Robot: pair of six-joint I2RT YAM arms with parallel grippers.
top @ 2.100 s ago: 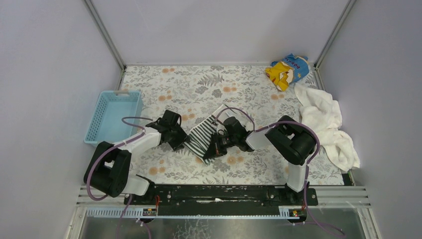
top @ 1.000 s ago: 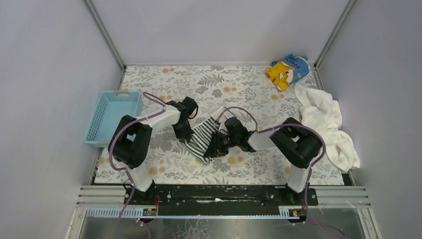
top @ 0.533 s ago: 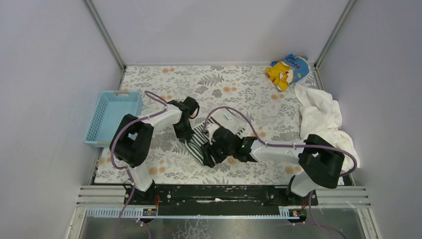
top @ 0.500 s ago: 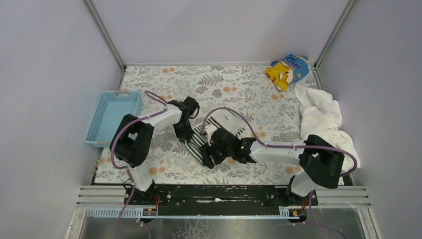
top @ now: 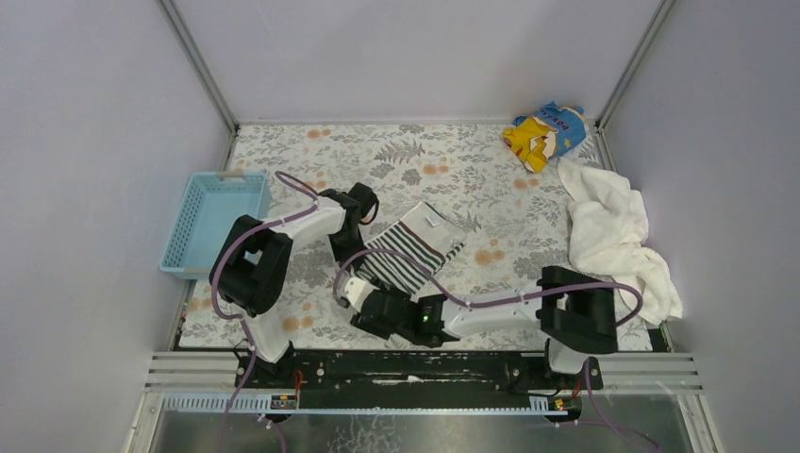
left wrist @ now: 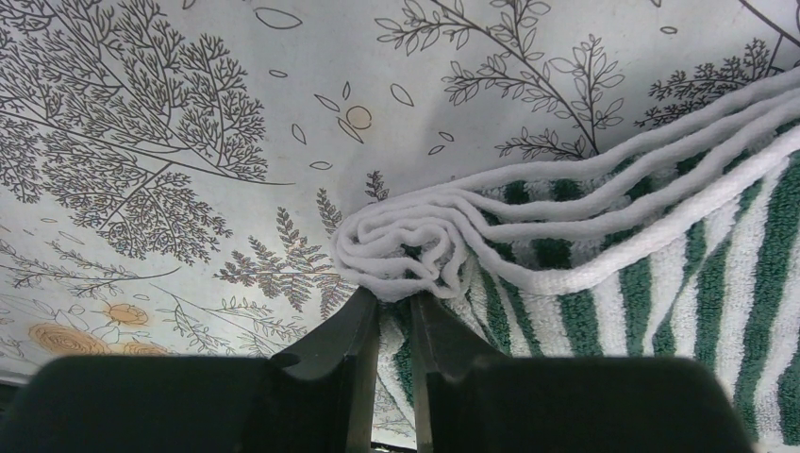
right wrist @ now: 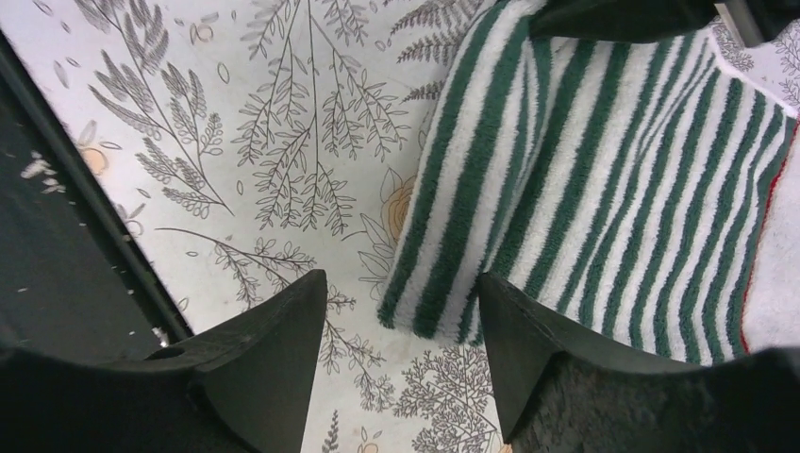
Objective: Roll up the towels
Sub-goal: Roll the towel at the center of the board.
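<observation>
The small striped towel [top: 412, 248] lies spread on the flowered table, its left end bunched into a tight little roll [left wrist: 401, 247]. My left gripper [top: 351, 253] is shut on that rolled end; in the left wrist view its fingers [left wrist: 360, 332] pinch cloth just under the roll, and the stripes [left wrist: 660, 264] run off to the right. My right gripper [top: 370, 304] hangs open near the table's front edge. The towel's near corner [right wrist: 443, 302] lies just beyond its fingertips [right wrist: 288, 326], untouched. The large white towel [top: 613, 231] is heaped at the right wall.
A blue basket [top: 212, 222] stands at the left edge. A yellow-and-blue printed cloth [top: 544, 132] lies in the far right corner. The black front rail [right wrist: 57, 245] runs close behind my right gripper. My right arm [top: 491, 307] stretches low along the front.
My right gripper opened, let go of the striped towel and pulled back toward the front edge and leftward. The towel now lies flatter. My left gripper turned and closed on the rolled end.
</observation>
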